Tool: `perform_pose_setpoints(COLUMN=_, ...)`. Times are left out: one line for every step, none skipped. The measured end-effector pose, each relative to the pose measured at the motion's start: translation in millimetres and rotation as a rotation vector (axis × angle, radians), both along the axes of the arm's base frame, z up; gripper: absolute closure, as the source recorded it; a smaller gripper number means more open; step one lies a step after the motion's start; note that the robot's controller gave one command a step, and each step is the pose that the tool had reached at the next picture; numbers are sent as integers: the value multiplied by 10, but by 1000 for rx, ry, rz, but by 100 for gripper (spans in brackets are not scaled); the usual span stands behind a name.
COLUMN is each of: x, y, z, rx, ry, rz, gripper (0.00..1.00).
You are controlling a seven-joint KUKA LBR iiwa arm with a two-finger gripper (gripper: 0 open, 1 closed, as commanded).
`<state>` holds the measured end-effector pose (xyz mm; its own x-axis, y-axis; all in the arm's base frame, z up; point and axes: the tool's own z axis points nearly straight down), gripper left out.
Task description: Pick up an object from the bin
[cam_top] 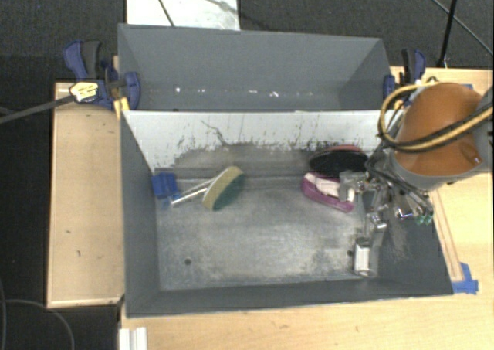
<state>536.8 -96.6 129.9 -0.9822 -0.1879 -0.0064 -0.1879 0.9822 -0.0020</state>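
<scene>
Four small things are seen in the grey metal bin (pixel 255 252). The gripper (pixel 369 234) is lowered at the right side, just beside a pink-purple piece (pixel 326 191) and a black disc (pixel 337 161). A yellow-green sponge (pixel 224 188) and a blue block (pixel 164 184) are seen close together, at left. Whether the tool is parted or closed cannot be told.
</scene>
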Motion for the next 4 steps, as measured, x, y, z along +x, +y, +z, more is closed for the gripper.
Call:
perform_pose_setpoints(x=-374, y=-507, z=-390, rx=-1, ry=8, rz=389, gripper=0)
perform_pose_setpoints(x=-524, y=0, z=-540, rx=-1, ry=-3, rz=436, gripper=0)
perform_pose_setpoints(x=-540, y=-28, z=-546, rx=0, ry=2, rz=432, gripper=100)
perform_pose_setpoints(x=-523, y=-26, z=-537, rx=-1, ry=-2, rz=433, gripper=0)
